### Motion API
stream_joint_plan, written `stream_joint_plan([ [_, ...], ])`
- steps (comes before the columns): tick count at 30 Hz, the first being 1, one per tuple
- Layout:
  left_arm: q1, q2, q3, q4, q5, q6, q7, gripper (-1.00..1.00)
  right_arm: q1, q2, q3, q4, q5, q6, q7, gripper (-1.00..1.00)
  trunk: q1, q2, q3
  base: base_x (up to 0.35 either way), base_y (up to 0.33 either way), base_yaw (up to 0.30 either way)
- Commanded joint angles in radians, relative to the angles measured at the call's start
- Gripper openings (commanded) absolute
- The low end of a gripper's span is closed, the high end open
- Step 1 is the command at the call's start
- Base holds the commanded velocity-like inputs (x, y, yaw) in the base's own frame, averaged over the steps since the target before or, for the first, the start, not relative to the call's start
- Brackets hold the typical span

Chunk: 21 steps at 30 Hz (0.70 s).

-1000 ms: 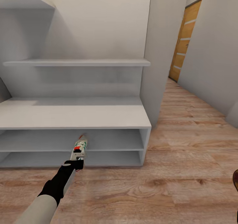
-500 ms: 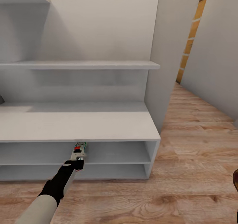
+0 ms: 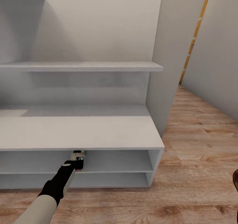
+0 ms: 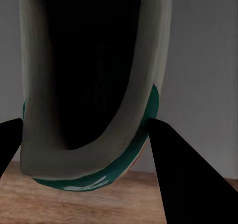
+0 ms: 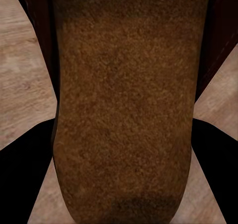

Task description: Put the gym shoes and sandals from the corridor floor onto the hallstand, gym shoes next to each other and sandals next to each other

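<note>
Gripping gym shoe (image 4: 89,110) (toe-first) at hallstand (image 3: 99,131)

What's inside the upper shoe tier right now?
The gym shoe, held by the left claw, pokes into the hallstand's upper tier; its front end is hidden under the top board. The rest of the visible tier looks bare; its far-left part is out of frame.

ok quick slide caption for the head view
Left gripper slides a gym shoe into the upper tier of the pale-grey hallstand on the wood-plank corridor floor.
</note>
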Motion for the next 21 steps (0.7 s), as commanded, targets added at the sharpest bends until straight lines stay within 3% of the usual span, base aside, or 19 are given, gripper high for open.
stream_joint_plan([
  [1, 0.0, 0.0, 0.0, -0.002, -0.005, 0.006, 0.0, -1.0, -0.001, 0.0, 0.007, 0.001, -0.009, -0.004, -0.001, -1.0, 0.0, 0.0, -0.001, 0.061, 0.0, 0.0],
  [6, 0.0, 0.0, 0.0, -0.002, -0.005, 0.006, 0.0, -1.0, -0.001, 0.0, 0.007, 0.001, -0.009, -0.004, -0.001, -1.0, 0.0, 0.0, -0.001, 0.186, 0.0, 0.0],
  [21, 0.0, 0.0, 0.0, 0.0, -0.005, 0.005, 0.0, -1.0, -0.001, 0.0, 0.007, 0.001, -0.009, -0.004, -0.001, -1.0, 0.0, 0.0, -0.001, 0.012, 0.0, 0.0],
])
